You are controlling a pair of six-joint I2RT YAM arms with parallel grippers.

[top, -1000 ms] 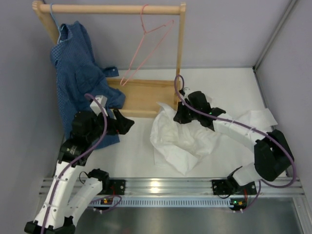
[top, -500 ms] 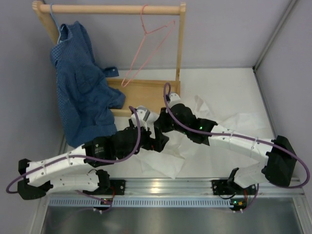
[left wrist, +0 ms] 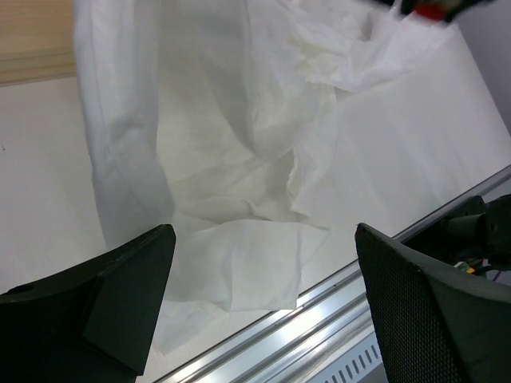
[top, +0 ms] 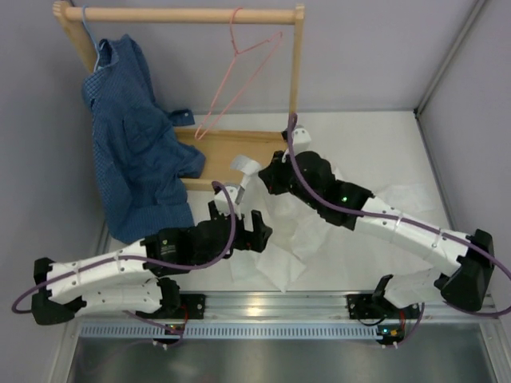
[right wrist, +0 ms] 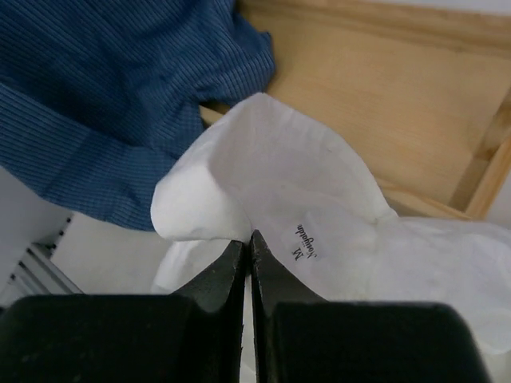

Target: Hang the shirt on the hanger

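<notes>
Top external view: nearest, the left gripper (top: 257, 230) hovers above the near-left part of the white shirt (top: 307, 239), its 2 fingers spread wide and holding nothing. The shirt lies crumpled on the white table (top: 383, 136), middle to right, with 1 fold lifted. Just beyond, the right gripper (right wrist: 247, 239) is pinched tight on that fold, beside the collar label marked M, near the rack's wooden base (top: 231, 152). Farther left hangs a blue checked shirt (top: 132, 152). Farthest, the pink wire hanger (top: 238, 53) hangs by its hook from the wooden rail (top: 184, 14), well apart from the white shirt.
</notes>
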